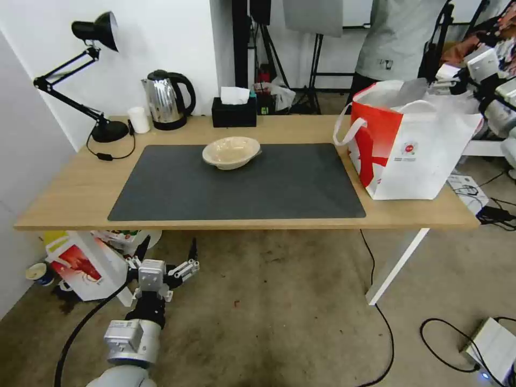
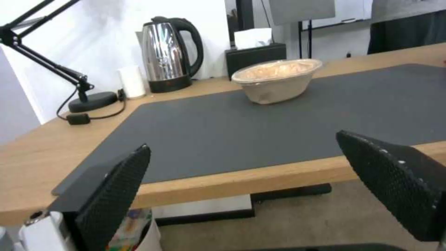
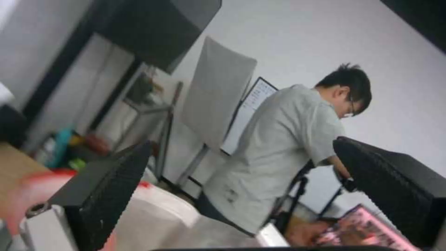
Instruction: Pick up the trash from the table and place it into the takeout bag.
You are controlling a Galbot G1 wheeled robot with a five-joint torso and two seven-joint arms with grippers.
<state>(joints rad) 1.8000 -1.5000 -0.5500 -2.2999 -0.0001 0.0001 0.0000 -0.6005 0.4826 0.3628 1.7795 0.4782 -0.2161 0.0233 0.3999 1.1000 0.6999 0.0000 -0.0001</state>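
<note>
One beige bowl (image 1: 231,152) left on the desk (image 1: 70,193), bag (image 1: 408,156) waiting far right, left gripper (image 1: 167,252) low with fingers wide, right gripper (image 3: 241,195) wide too.

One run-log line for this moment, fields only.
left gripper: open, low before table | right gripper: open, above bag | bowl: on mat
</note>
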